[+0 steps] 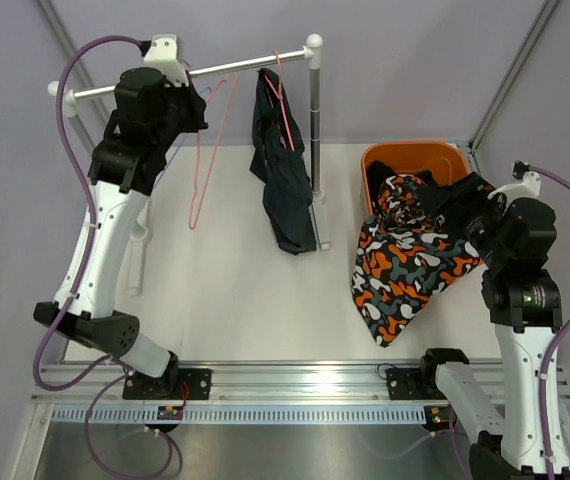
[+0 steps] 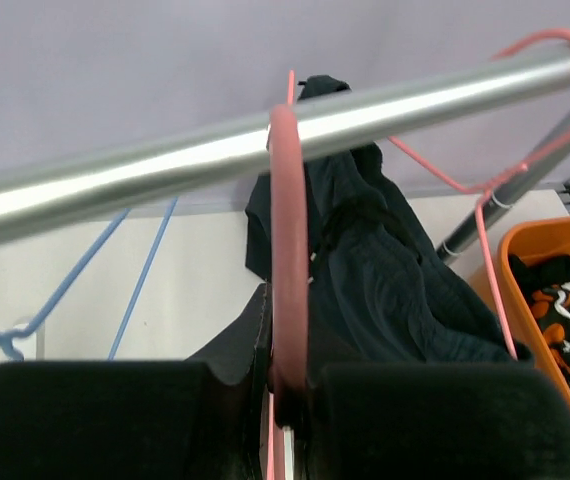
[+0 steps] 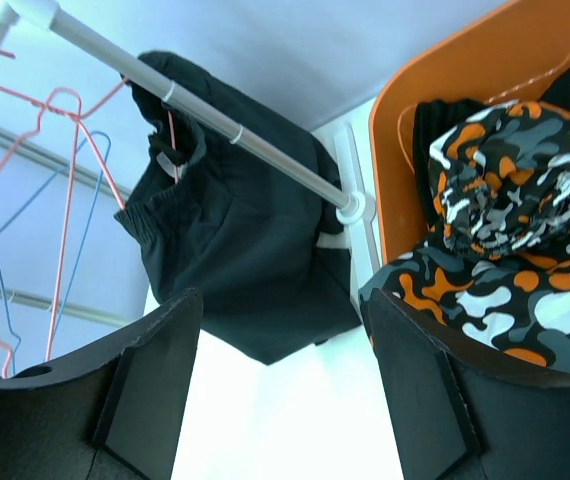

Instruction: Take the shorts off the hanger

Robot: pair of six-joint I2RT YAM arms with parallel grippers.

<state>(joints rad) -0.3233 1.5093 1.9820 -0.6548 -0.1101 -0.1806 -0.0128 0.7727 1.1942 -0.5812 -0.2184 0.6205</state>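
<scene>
shorts, top view: black shorts (image 1: 283, 170) hang on a pink hanger (image 1: 283, 88) near the right end of the rail (image 1: 235, 66), well apart from both claws. the left claw (image 1: 193, 100) is raised to the rail beside a bare hanger (image 1: 201, 170); its jaws can't be read from here. the right claw (image 1: 441, 200) sits over the orange bin (image 1: 415, 155), touching nothing that can be made out. camo shorts (image 1: 405, 270) spill out of the bin, over its near rim and onto the table (image 1: 235, 300). left wrist view: the two fingers (image 2: 85, 415) are pressed together on the bare hanger's hook, which loops over the rail just above them. a blue hanger (image 2: 140, 290) hangs to the left, the black shorts to the right, and the bin shows at the far right edge with camo print inside. right wrist view: the fingers (image 3: 155, 385) stand wide apart with nothing between them. the bin holds the upper part of the camo shorts, and a second black pair (image 3: 427, 130) lies tucked behind it against the wall. the black shorts hang from the rail left of the bin.
</scene>
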